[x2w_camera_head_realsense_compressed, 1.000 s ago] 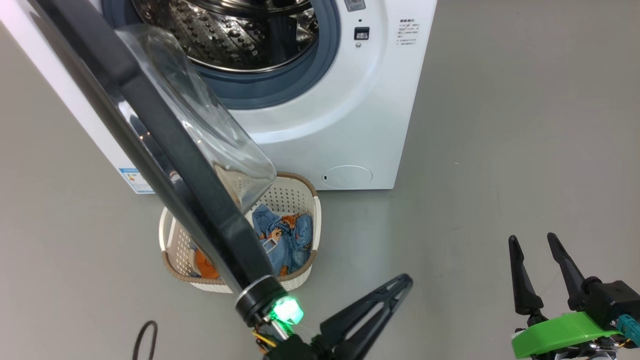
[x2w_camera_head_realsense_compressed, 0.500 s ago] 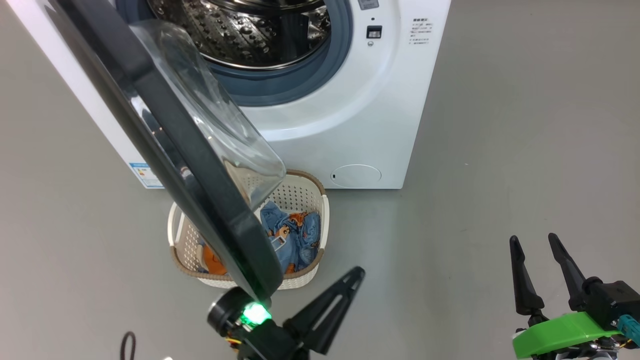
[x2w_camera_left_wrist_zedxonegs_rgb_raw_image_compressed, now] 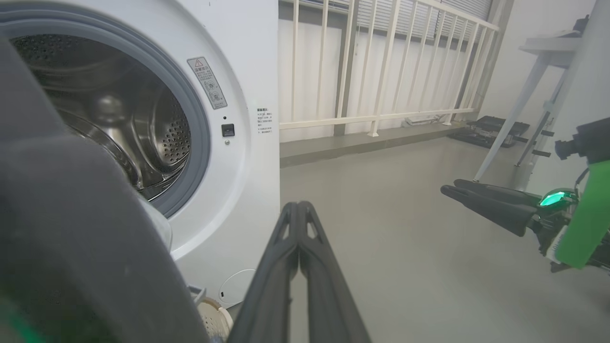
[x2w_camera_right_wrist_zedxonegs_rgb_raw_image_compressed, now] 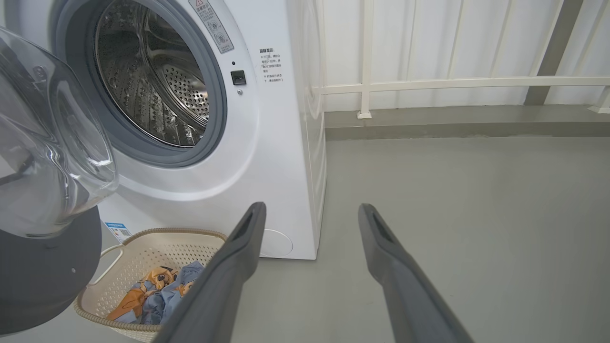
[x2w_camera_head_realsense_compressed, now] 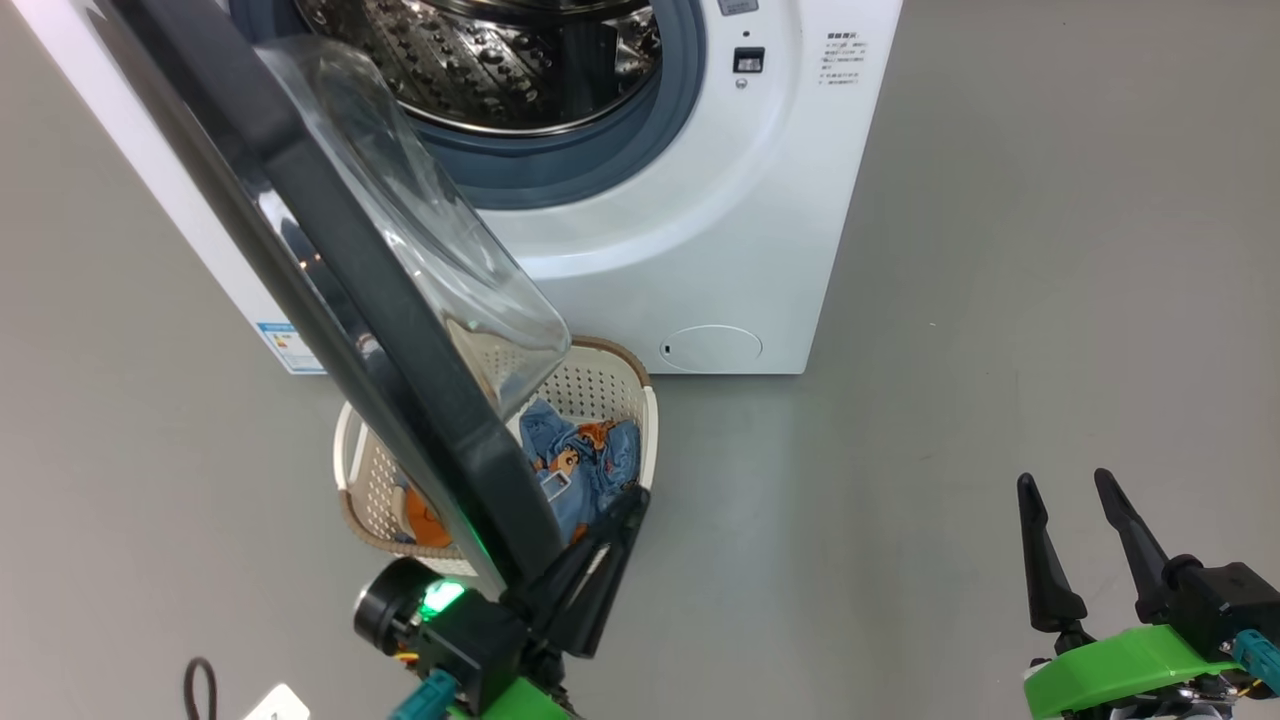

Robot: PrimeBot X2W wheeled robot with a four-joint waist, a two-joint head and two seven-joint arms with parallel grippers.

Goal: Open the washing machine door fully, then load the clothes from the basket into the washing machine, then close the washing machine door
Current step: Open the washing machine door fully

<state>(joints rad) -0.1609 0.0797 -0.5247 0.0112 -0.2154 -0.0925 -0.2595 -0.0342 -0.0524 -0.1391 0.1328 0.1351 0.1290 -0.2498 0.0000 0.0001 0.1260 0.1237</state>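
Note:
The washing machine (x2w_camera_head_realsense_compressed: 700,200) stands with its steel drum showing. The washing machine door (x2w_camera_head_realsense_compressed: 350,270) swings out toward me, glass bowl facing right, and hangs over the basket (x2w_camera_head_realsense_compressed: 610,375). Blue and orange clothes (x2w_camera_head_realsense_compressed: 585,465) lie in the basket. My left gripper (x2w_camera_head_realsense_compressed: 632,502) is shut on nothing. Its fingers lie along the inner side of the door's free edge; I cannot tell if they touch. In the left wrist view the shut left gripper (x2w_camera_left_wrist_zedxonegs_rgb_raw_image_compressed: 298,206) points past the dark door rim (x2w_camera_left_wrist_zedxonegs_rgb_raw_image_compressed: 71,238). My right gripper (x2w_camera_head_realsense_compressed: 1066,484) is open and empty at the lower right, over bare floor.
Grey floor spreads to the right of the machine. White railing (x2w_camera_left_wrist_zedxonegs_rgb_raw_image_compressed: 381,71) runs behind it, with a white table leg (x2w_camera_left_wrist_zedxonegs_rgb_raw_image_compressed: 514,109) and a black case (x2w_camera_left_wrist_zedxonegs_rgb_raw_image_compressed: 491,128) farther right. A dark cable (x2w_camera_head_realsense_compressed: 200,685) lies on the floor at the lower left.
My left gripper has swung left, from right of the door's free edge to right beside it, its tip now over the basket. The door and right gripper have stayed put.

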